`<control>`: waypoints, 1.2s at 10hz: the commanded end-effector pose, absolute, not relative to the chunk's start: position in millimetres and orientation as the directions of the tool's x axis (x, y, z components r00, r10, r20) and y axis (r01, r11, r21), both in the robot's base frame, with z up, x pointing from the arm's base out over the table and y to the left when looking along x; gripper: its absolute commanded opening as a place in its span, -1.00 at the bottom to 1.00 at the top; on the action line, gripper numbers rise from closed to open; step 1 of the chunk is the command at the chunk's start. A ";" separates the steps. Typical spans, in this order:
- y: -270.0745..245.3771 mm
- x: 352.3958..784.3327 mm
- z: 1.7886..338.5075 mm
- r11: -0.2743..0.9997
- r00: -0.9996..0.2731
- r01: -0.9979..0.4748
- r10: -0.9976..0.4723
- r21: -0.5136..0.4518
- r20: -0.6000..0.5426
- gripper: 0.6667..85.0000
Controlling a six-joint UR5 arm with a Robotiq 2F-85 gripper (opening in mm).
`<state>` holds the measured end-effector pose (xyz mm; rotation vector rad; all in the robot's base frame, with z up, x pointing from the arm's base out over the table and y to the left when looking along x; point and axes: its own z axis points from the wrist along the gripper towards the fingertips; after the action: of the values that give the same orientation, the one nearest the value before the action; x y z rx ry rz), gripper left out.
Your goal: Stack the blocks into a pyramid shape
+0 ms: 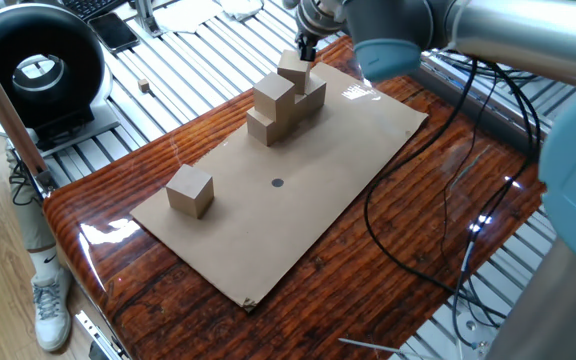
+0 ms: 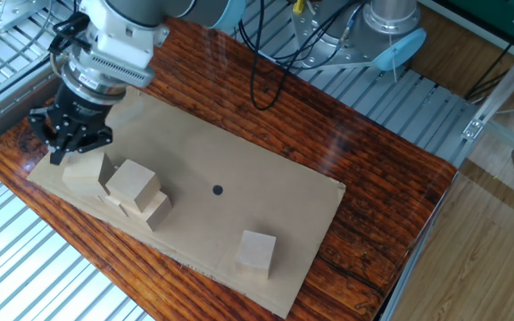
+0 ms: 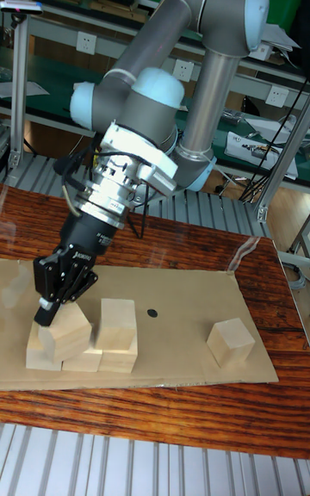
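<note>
I see base and second tier laid, claw (image 3: 53,306) shut over the pile (image 1: 286,97); top block (image 1: 189,190) waits apart.

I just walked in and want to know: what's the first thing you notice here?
The big robot arm, its gripper right above a tilted block on a small pile of wooden blocks at the cardboard sheet's end. One lone block sits at the other end.

table (image 1: 448,200) — glossy wood | cardboard sheet (image 1: 318,170) — flat on it | cables (image 1: 408,250)
</note>
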<state>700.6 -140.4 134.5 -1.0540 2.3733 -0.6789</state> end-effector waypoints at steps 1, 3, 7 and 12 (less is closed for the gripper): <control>-141.2 709.5 125.7 0.601 -0.595 -0.538 -0.767 -0.590 -0.239 -0.99; -138.8 708.8 125.0 0.608 -0.596 -0.540 -0.764 -0.582 -0.246 -0.99; -128.5 702.4 118.9 0.660 -0.630 -0.536 -0.728 -0.527 -0.270 -0.99; -117.3 681.5 106.6 0.748 -0.711 -0.514 -0.645 -0.420 -0.279 -0.99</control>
<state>692.9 -122.9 112.4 -0.9556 2.4674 -0.5149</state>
